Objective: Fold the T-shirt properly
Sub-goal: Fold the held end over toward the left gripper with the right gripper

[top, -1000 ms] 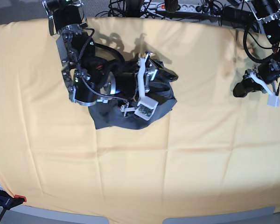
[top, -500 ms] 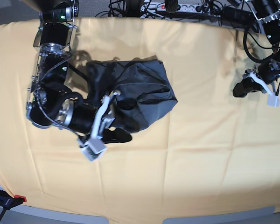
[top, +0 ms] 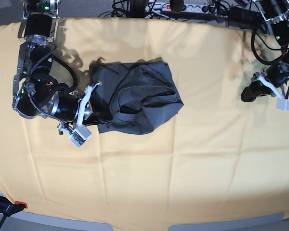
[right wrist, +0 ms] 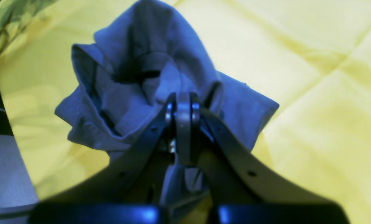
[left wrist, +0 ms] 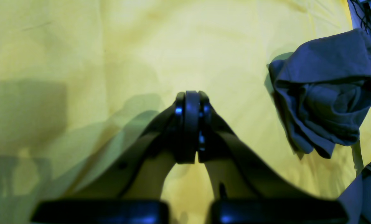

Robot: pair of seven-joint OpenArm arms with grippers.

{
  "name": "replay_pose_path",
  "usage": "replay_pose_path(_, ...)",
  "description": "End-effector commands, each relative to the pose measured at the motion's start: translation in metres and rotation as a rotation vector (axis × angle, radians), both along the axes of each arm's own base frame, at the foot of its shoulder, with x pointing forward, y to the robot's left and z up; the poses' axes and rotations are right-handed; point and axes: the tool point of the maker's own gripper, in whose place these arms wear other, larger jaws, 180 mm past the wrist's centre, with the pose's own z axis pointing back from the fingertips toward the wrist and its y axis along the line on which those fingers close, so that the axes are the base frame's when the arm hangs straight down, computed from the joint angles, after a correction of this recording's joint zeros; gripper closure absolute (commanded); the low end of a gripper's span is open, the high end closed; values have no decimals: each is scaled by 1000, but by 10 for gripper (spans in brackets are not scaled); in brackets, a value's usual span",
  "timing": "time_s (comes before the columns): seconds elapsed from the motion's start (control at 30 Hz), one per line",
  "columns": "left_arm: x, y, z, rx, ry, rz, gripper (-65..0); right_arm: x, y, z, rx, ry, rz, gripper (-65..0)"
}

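On the left of the base view, the right gripper (top: 97,115) sits at the near left edge of the T-shirt (top: 139,98), its white finger link angled down toward the yellow tablecloth (top: 192,163). The right wrist view shows that gripper's (right wrist: 183,124) jaws pressed together with nothing between them, above the dark slate-grey cloth of the T-shirt (right wrist: 135,93); the fabric bunches into loose ridges and a hollow below the fingertips. The T-shirt lies crumpled in the upper middle of the tablecloth, rumpled and partly doubled over itself, with a rounded bulge at its right side. At the far right of the base view, the left gripper (top: 248,91) hangs near the table's edge, well apart from the shirt. In the left wrist view its (left wrist: 190,124) jaws are closed flat against each other with nothing between them, above bare tablecloth (left wrist: 110,46), and the T-shirt (left wrist: 322,99) shows as a heap at that view's right.
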Motion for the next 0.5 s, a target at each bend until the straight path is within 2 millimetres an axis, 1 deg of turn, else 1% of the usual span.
replay_pose_path(0.0,8,3,17,1,-57,1,0,5,6,21,57,-55,16,-197)
replay_pose_path(0.03,8,3,17,0,-58,1,0,4,9,24,81,-55,26,-290)
replay_pose_path(0.07,8,3,17,0,-58,2,0,3,13,27,105,-55,35,-364)
replay_pose_path(0.1,8,3,17,0,-60,2,0,1,17,31,137,-55,48,-404)
replay_pose_path(0.2,8,3,17,0,-60,3,0,-4,32,42,221,-56,79,-407)
replay_pose_path(0.27,8,3,17,0,-59,3,0,-4,39,41,230,-54,79,-407)
replay_pose_path(0.37,8,3,17,0,-60,3,0,-4,55,33,192,-56,94,-407)
replay_pose_path(0.47,8,3,17,0,-60,3,0,-3,68,15,105,-66,107,-407)
